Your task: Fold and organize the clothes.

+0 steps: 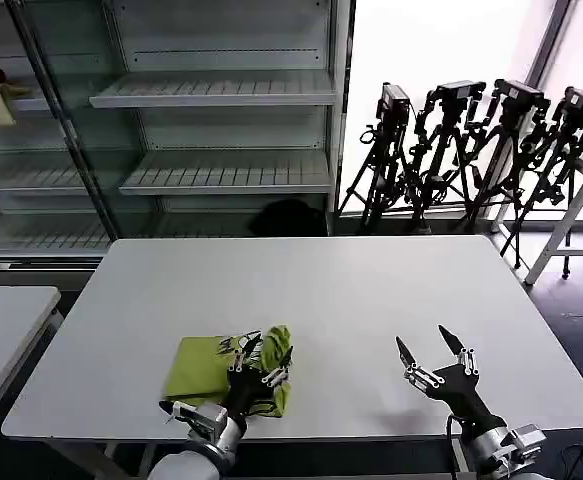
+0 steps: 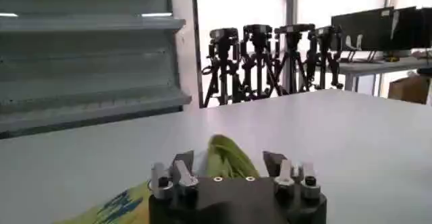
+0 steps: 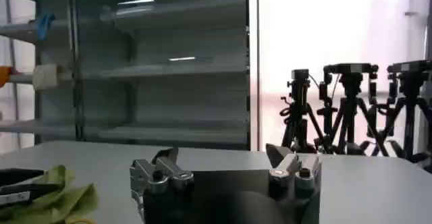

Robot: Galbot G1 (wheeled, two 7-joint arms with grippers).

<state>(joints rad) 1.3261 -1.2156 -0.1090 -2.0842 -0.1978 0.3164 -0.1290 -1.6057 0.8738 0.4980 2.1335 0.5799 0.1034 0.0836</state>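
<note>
T-shirt (image 1: 203, 366): one, folded | left claw (image 1: 258, 358): spread over it | right claw (image 1: 431, 353): spread, empty

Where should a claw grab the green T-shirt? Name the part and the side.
Take the T-shirt by its flat left edge, coming from above on the robot's left. The right end is bunched up under the open left claw; the left part lies flat and free on the table.

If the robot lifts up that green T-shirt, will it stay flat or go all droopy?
Probably droopy. The T-shirt lies crumpled on the table, with a soft peak bunched between the open fingers of the left gripper, so it looks thin and floppy. It likely weighs little and would slide, not roll. The right gripper waits open.
</note>
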